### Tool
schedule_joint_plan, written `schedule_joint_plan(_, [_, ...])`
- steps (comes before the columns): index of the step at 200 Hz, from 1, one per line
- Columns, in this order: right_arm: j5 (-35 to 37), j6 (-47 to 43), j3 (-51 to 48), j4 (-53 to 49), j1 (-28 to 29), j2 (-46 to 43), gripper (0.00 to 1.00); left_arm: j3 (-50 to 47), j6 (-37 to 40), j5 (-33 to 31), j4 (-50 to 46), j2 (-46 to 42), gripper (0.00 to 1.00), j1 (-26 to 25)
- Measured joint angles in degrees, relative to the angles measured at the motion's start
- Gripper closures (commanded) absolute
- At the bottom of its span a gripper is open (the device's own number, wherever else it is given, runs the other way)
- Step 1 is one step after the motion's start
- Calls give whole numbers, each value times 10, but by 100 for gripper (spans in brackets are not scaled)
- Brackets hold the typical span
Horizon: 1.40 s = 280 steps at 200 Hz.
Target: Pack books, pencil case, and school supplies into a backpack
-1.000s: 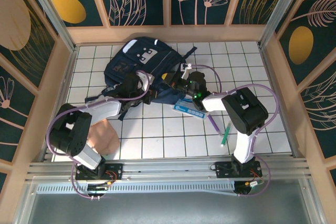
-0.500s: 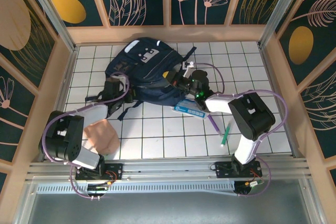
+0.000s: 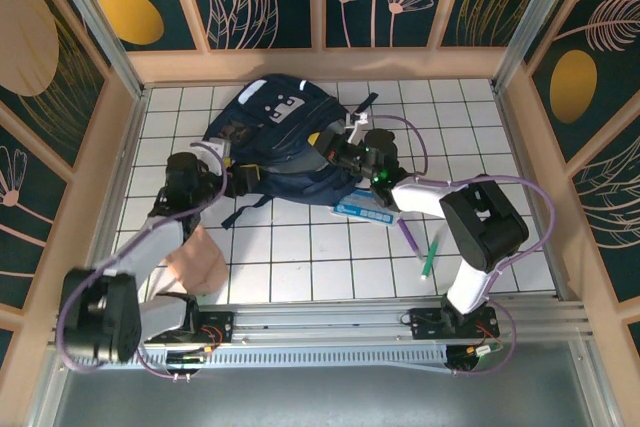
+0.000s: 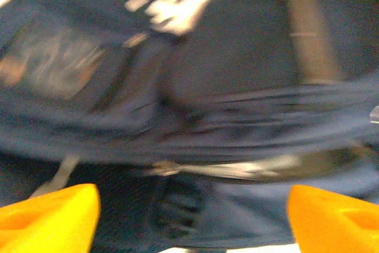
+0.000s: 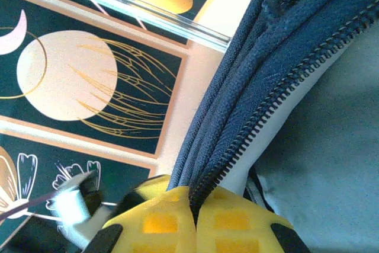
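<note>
Pinching the backpack [image 3: 270,112] rim, your right gripper [image 5: 192,197] is clenched — floppy fabric, so hold its seam. Left gripper [image 4: 189,217] gapes.

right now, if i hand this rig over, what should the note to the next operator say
Left gripper: open, holding nothing, facing the backpack from its left.
Right gripper: shut on the backpack's zipper edge.
Book: on the tiles just in front of the backpack.
Purple pen and green pen: on the tiles by the right arm.
Peach soft item, possibly the pencil case: beside the left arm.
Done: nothing seen packed.
Left: get book, pens and case inside.
</note>
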Motion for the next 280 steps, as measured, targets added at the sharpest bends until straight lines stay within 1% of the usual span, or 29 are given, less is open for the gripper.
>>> schedule_joint_plan(4, [0, 0, 2, 0, 2, 0, 100, 2, 21, 12, 2, -17, 9, -7])
schedule_joint_plan(6, [1, 2, 4, -1, 3, 0, 100, 3, 29, 15, 2, -22, 4, -9])
schedule_joint_plan(9, [1, 2, 7, -2, 4, 0, 100, 7, 40, 23, 1, -31, 2, -14])
schedule_joint_plan(20, [3, 5, 16, -2, 10, 3, 100, 27, 93, 39, -3, -42, 1, -26])
schedule_joint_plan(36, [7, 11, 31, -2, 17, 7, 100, 62, 151, 33, -16, -29, 1, -48])
schedule_joint_plan(69, [21, 30, 44, -3, 31, 11, 100, 81, 236, -45, -17, 23, 1, -101])
schedule_joint_plan(86, [32, 35, 44, -7, 41, 11, 100, 103, 270, -87, -21, 70, 1, -115])
schedule_joint_plan(112, [43, 38, 45, -9, 57, 12, 100, 134, 305, -132, -13, 134, 1, -130])
schedule_joint_plan(120, [45, 39, 45, -11, 62, 12, 100, 139, 306, -148, -8, 147, 7, -132])
schedule_joint_plan(125, [45, 39, 45, -11, 64, 12, 98, 141, 309, -159, -5, 153, 17, -134])
schedule_joint_plan(142, [52, 39, 45, -12, 69, 11, 83, 150, 311, -179, -1, 167, 66, -137])
schedule_joint_plan(154, [54, 35, 40, -15, 68, 8, 74, 156, 312, -186, -1, 170, 93, -141])
schedule_joint_plan(158, [51, 30, 36, -16, 67, 5, 71, 158, 313, -189, -1, 170, 100, -142])
schedule_joint_plan(176, [40, -4, 6, -50, 60, -32, 61, 163, 326, -203, 0, 169, 100, -139])
schedule_joint_plan(191, [30, -61, -10, -113, 49, -76, 56, 167, 332, -205, -3, 169, 100, -136])
schedule_joint_plan(218, [47, -226, -17, -267, 37, -166, 52, 181, 334, -192, -17, 169, 100, -119])
schedule_joint_plan(237, [48, -360, -29, -360, 39, -218, 52, 183, 318, -161, -16, 167, 100, -88])
schedule_joint_plan(245, [46, -414, -29, -396, 43, -229, 48, 183, 311, -148, -15, 165, 100, -74])
schedule_joint_plan(255, [40, -483, -28, -435, 56, -232, 44, 183, 306, -136, -15, 159, 100, -58])
schedule_joint_plan(270, [31, -565, -14, -483, 96, -213, 43, 184, 304, -125, -14, 154, 100, -44])
schedule_joint_plan(280, [26, -591, 11, -503, 128, -183, 43, 186, 301, -122, -14, 154, 100, -40])
